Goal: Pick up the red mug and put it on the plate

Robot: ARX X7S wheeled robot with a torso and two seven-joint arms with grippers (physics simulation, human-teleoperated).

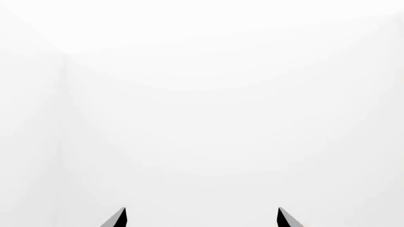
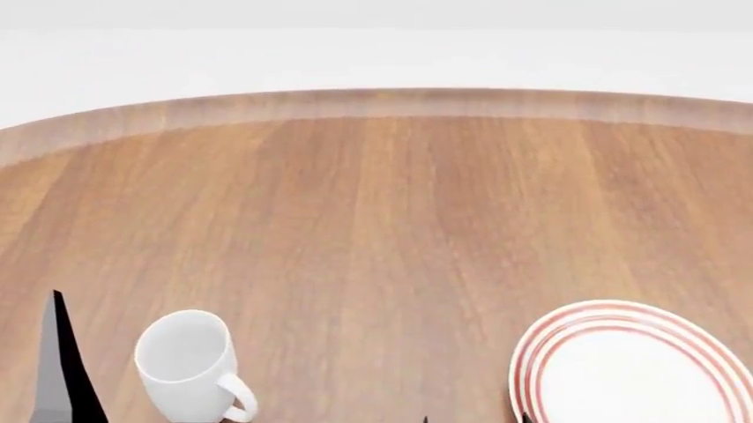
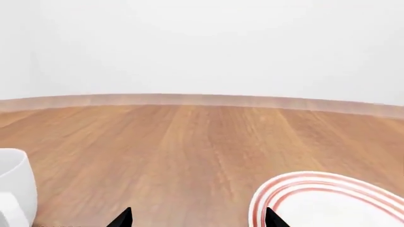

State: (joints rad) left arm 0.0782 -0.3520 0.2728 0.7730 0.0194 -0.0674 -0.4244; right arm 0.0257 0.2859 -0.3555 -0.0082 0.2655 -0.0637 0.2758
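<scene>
The red mug is out of view in every frame. The plate (image 2: 636, 370), white with red rings round its rim, lies on the wooden table at the near right. It also shows in the right wrist view (image 3: 328, 203). My right gripper (image 3: 197, 218) is open and empty, low over the table, and one tip overlaps the plate's left rim. My left gripper (image 1: 202, 218) is open and empty and faces only white wall. One of its fingers (image 2: 62, 374) shows at the near left in the head view, beside the white mug.
A plain white mug (image 2: 189, 363) stands upright on the table at the near left, handle toward me. It also shows in the right wrist view (image 3: 13, 189). The round wooden table (image 2: 389, 220) stretches ahead to its curved far edge.
</scene>
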